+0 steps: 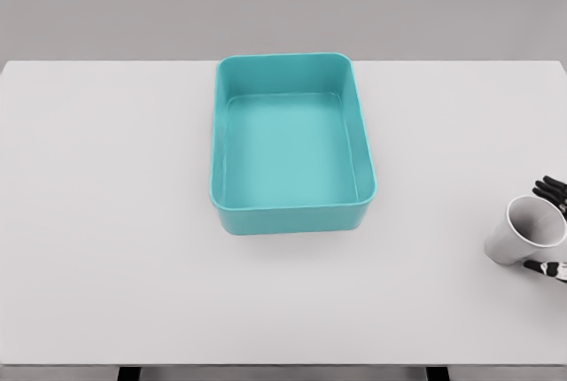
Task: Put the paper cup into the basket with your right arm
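Note:
A white paper cup (523, 232) is at the right edge of the head view, tilted with its open mouth facing up and to the right. The dark fingers (549, 191) of my right hand (551, 229) are behind it, and a thumb tip (547, 268) shows below it. The hand is open around the cup; most of the hand and the arm are cut off by the picture's edge. A teal rectangular basket (292, 214) stands in the middle of the white table, with nothing in it. The cup is well to the right of the basket, apart from it.
The white table (106, 221) spans the whole view, with its front edge near the bottom. Two dark table legs show under that front edge. A grey wall lies behind.

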You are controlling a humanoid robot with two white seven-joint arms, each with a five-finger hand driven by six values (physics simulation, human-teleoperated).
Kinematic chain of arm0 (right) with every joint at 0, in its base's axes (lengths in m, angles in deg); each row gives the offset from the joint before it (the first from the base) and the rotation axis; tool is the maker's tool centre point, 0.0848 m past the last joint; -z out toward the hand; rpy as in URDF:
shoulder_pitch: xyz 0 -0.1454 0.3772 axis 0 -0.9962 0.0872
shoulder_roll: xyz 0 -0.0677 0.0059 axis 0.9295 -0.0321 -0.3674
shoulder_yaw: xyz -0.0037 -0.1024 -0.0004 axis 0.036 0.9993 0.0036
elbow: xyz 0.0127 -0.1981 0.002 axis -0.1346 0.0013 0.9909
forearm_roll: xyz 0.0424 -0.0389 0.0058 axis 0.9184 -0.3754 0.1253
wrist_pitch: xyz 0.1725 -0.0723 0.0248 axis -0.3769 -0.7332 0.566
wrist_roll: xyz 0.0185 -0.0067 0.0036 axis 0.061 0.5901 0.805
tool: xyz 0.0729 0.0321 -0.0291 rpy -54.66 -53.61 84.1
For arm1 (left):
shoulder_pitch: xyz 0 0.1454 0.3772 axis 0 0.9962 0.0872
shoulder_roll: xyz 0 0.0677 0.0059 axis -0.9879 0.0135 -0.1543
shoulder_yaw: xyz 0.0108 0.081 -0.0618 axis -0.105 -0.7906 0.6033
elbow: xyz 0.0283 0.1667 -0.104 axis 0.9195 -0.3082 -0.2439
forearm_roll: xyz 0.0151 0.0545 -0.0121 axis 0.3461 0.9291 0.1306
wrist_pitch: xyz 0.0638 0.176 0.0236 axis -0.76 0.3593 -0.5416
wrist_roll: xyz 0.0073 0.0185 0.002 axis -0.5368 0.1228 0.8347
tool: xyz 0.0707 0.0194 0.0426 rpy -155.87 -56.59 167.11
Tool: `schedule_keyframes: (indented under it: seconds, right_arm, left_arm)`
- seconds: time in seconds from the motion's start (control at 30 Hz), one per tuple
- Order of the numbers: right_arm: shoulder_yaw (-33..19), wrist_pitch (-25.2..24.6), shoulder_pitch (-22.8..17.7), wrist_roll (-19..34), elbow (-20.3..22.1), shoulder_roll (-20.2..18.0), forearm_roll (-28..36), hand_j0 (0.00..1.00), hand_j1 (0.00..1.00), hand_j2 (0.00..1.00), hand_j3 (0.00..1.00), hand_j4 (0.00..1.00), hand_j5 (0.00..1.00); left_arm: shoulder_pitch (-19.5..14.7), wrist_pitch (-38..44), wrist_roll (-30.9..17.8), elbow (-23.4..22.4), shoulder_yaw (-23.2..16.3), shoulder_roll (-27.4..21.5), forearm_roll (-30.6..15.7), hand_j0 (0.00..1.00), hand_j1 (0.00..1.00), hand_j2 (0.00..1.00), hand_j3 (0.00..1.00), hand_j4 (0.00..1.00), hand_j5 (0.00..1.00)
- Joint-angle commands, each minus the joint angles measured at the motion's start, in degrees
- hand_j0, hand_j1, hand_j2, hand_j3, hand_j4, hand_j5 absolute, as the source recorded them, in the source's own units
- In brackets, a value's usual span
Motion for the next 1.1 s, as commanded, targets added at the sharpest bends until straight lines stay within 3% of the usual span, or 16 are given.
schedule_keyframes:
  seconds: [0.0,1.07]
  right_arm:
    - [0.63,-0.05,0.09,0.0,-0.87,0.5,0.31,1.0,1.0,1.0,1.0,1.0,1.0]
    - [2.65,-0.05,1.49,0.0,-0.08,0.85,0.04,1.0,1.0,1.0,1.0,1.0,1.0]
  left_arm:
    - [0.0,0.0,-0.01,0.01,-0.02,0.0,0.0,1.0,1.0,1.0,1.0,1.0,1.0]
    - [0.0,0.0,-0.01,0.01,-0.02,0.0,0.0,1.0,1.0,1.0,1.0,1.0,1.0]
